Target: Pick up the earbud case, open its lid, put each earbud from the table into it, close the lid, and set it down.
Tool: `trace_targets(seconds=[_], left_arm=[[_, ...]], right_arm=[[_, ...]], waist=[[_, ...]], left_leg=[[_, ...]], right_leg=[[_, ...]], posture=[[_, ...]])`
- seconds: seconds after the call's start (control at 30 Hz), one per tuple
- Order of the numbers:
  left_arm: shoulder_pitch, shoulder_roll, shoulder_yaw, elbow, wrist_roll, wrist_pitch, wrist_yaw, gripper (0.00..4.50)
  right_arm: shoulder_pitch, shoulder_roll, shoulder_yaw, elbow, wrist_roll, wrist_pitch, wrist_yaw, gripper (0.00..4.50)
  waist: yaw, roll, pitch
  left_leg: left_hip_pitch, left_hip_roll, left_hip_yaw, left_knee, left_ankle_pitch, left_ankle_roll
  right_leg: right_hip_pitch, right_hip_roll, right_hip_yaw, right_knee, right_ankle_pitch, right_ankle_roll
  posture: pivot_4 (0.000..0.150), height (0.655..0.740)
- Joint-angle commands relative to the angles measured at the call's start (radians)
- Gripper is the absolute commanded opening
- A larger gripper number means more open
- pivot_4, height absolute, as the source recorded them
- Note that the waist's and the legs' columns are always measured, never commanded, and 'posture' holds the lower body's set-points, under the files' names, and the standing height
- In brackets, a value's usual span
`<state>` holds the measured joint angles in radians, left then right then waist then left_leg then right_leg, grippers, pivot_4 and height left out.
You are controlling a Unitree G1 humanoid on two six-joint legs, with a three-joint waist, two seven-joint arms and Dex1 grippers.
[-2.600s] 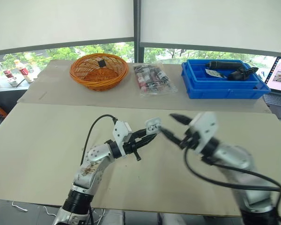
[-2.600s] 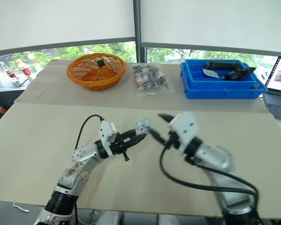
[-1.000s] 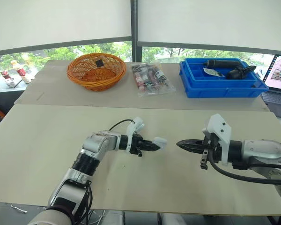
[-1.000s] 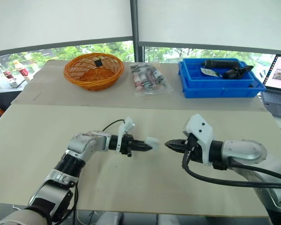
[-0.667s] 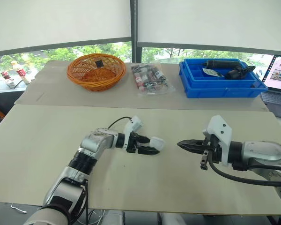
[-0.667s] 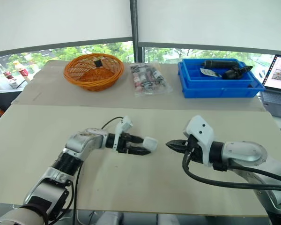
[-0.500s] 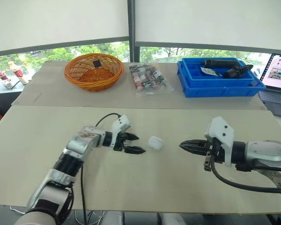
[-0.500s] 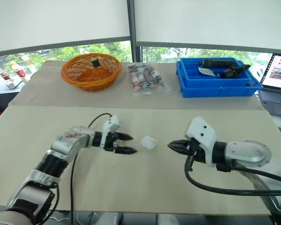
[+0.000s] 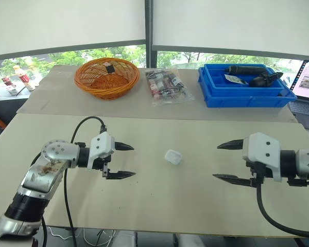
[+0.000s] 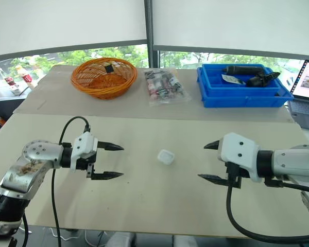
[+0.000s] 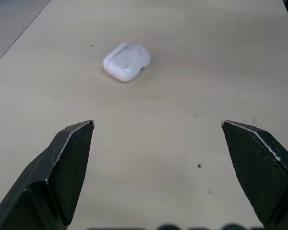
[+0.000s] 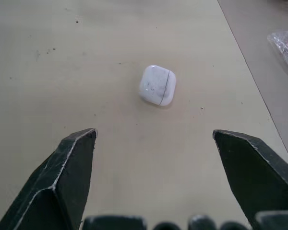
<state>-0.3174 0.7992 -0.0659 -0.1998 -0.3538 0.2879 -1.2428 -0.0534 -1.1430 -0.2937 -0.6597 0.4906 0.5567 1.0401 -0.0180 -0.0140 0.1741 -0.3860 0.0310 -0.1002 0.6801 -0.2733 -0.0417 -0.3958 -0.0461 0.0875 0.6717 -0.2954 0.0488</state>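
Finds the small, glossy white plastic earbud case [image 9: 172, 157] lying shut on the beige counter [image 9: 159, 206] between left gripper [image 9: 133, 161] and right gripper [image 9: 216, 161], fingers [image 9: 122, 146] of both wide and empty; seems light, hard, slippery, so best pinched across its flat sides.

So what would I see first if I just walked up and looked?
You'd see the left gripper and the right gripper, both wide open, pointing at each other over the tan table. Between them lies a small white earbud case, lid shut, touched by neither. Further back sit an orange basket and a blue bin.
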Motion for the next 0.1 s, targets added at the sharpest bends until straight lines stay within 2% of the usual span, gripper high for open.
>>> trace_targets(seconds=[0.03,0.1], left_arm=[[-0.009,0.005,0.03,-0.047,-0.018,0.015,0.029,4.5],[-0.013,-0.005,0.03,-0.041,-0.02,0.017,0.042,4.5]], right_arm=[[-0.026,-0.004,-0.024,0.0,-0.001,-0.016,-0.002,4.36],[-0.037,0.001,-0.008,0.001,-0.004,-0.017,-0.008,4.36]], waist=[[0.004,0.0,0.0],[0.004,0.0,0.0]], left_leg=[[0.0,0.0,0.0,0.0,0.0,0.0],[0.0,0.0,0.0,0.0,0.0,0.0]], right_leg=[[0.0,0.0,0.0,0.0,0.0,0.0],[0.0,0.0,0.0,0.0,0.0,0.0]], posture=[[0.15,0.694],[0.15,0.694]])
